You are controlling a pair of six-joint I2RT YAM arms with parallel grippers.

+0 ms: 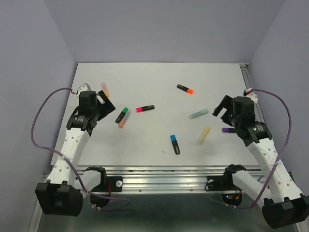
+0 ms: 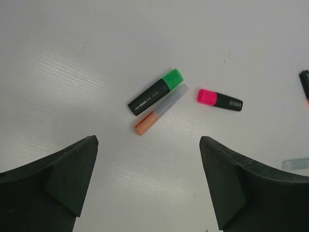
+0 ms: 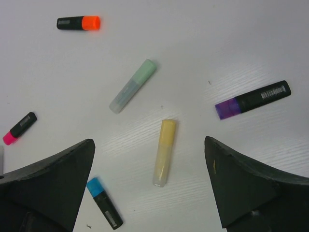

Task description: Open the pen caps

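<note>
Several capped highlighters lie scattered on the white table. In the left wrist view I see a green cap (image 2: 172,77) on a black barrel, a pastel orange cap (image 2: 145,124) beside it and a pink cap (image 2: 206,96). In the right wrist view I see an orange cap (image 3: 90,22), a pastel green pen (image 3: 133,86), a yellow cap (image 3: 167,130), a purple cap (image 3: 227,108) and a blue cap (image 3: 95,185). My left gripper (image 2: 148,141) is open and empty, above the table short of the green and orange pair. My right gripper (image 3: 148,141) is open and empty above the table short of the yellow pen.
Another pastel highlighter (image 1: 105,89) lies at the far left, just beyond the left gripper (image 1: 102,103). The purple pen (image 1: 227,129) lies close under the right arm (image 1: 241,116). Grey walls enclose the table (image 1: 159,77); a metal rail runs along its near edge.
</note>
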